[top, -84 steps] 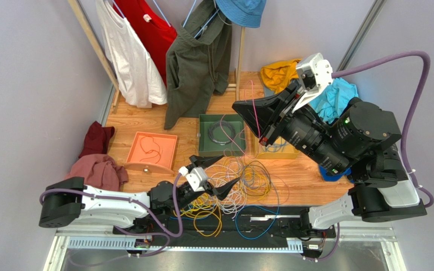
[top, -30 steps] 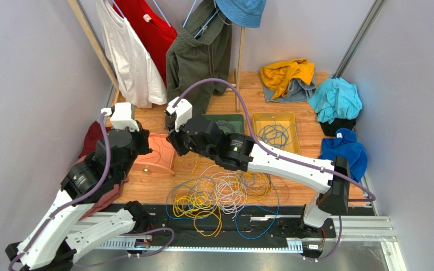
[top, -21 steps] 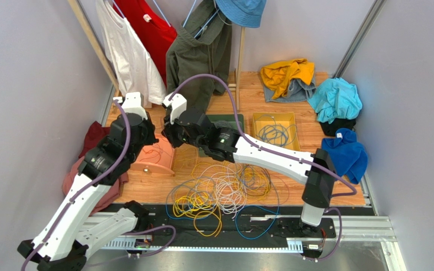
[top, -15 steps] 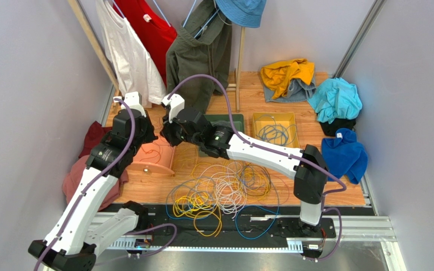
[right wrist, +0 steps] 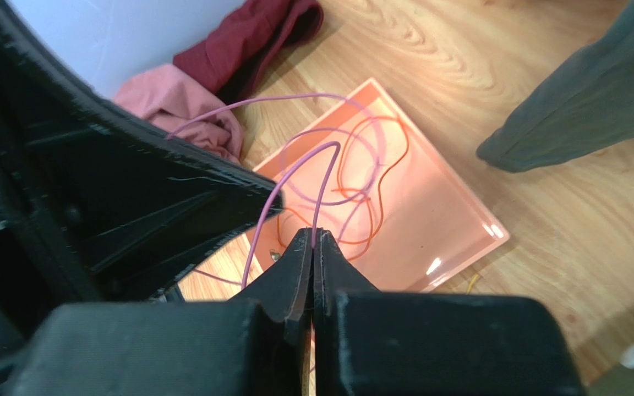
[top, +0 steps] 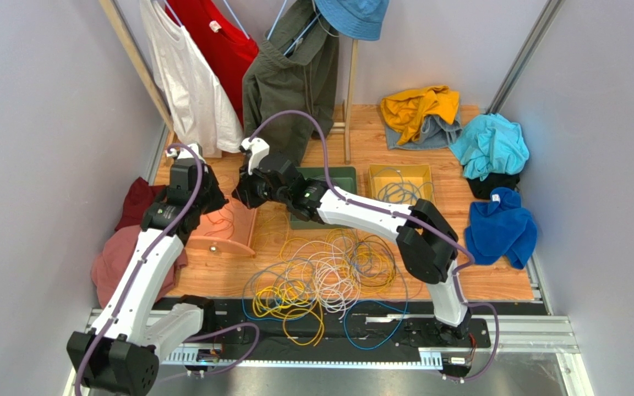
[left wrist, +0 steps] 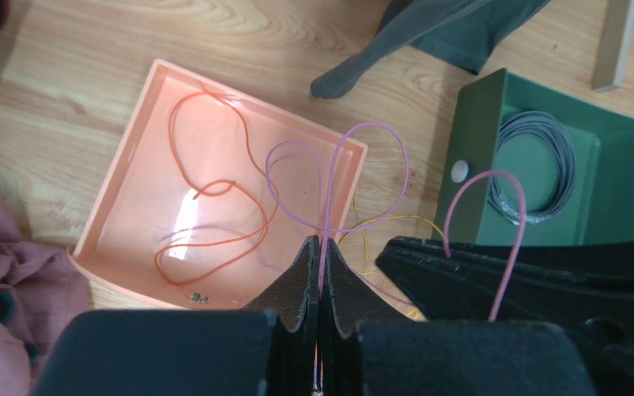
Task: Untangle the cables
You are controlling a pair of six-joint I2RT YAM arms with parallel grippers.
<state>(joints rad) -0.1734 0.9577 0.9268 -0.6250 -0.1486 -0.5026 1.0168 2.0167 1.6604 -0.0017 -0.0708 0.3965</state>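
Note:
A tangle of yellow, white-grey, blue and orange cables (top: 328,276) lies on the wooden table near the front. One thin pink cable (left wrist: 378,157) hangs in loops over the orange tray (top: 242,233). My left gripper (left wrist: 320,244) is shut on it. My right gripper (right wrist: 313,235) is shut on the same pink cable (right wrist: 295,169) a short way along. From above, the left gripper (top: 209,200) and the right gripper (top: 243,195) stand close together above the tray's right side. An orange cable (left wrist: 213,186) lies inside the tray.
A green tray (top: 341,175) holds a grey coil (left wrist: 543,173). A yellow tray (top: 381,177) holds a blue-grey coil. Cloth heaps lie around: pink (top: 118,260), dark red (top: 138,198), yellow (top: 415,107), turquoise (top: 490,144), blue (top: 502,231). Clothes hang on a rack at the back.
Both arms have stretched further towards the orange tray and come lower, bringing the pink cable over it. Earlier the left gripper was at the tangle and the right was raised high.

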